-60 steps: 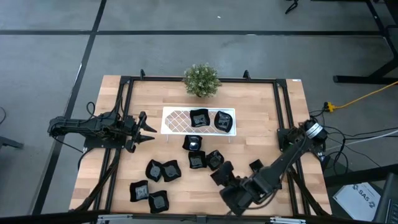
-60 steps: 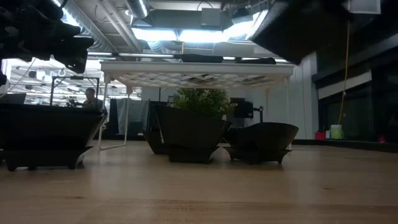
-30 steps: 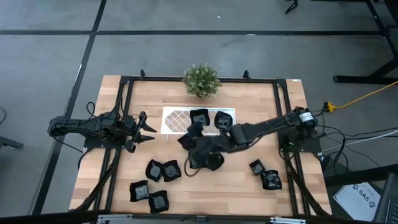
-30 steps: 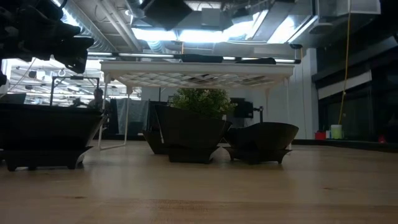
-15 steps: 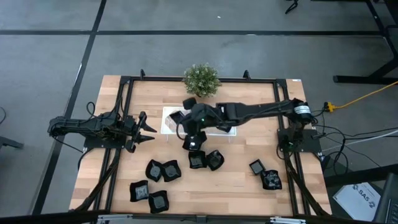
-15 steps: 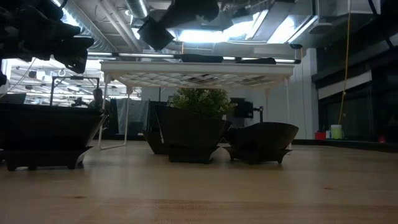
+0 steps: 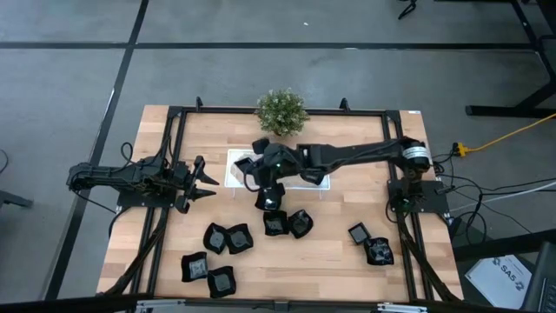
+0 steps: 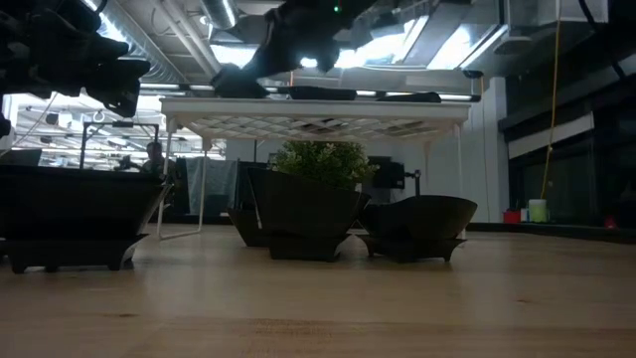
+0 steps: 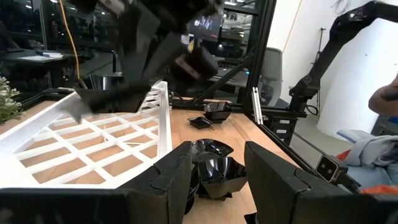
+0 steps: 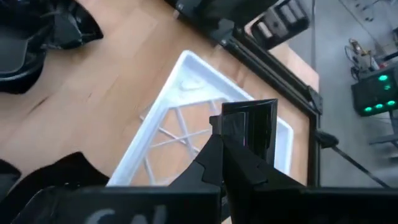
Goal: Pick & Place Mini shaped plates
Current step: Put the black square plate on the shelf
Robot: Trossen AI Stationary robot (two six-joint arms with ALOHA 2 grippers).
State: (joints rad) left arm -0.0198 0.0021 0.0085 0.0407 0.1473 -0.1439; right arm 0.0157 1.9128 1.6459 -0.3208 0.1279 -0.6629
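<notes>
Your right gripper (image 7: 249, 165) reaches across the worktop (image 7: 347, 261) to the left end of the white lattice tray (image 7: 236, 178). Its fingers are clenched on one mini shaped plate (image 10: 250, 127), held just above that end of the tray. Two more plates (image 7: 314, 176) appear to sit toward the tray's right end, partly hidden under the arm.

On the wood you can count nine loose plates: three in a middle cluster (image 7: 274, 224) just near of the tray, two (image 7: 228, 236) and two (image 7: 207, 271) toward the near left, and about two at the near right (image 7: 372, 246).

One potted plant (image 7: 281, 110) stands at the far edge.

Your left gripper (image 7: 208, 181) waits left of the tray, fingers released and spread, nothing between them.
</notes>
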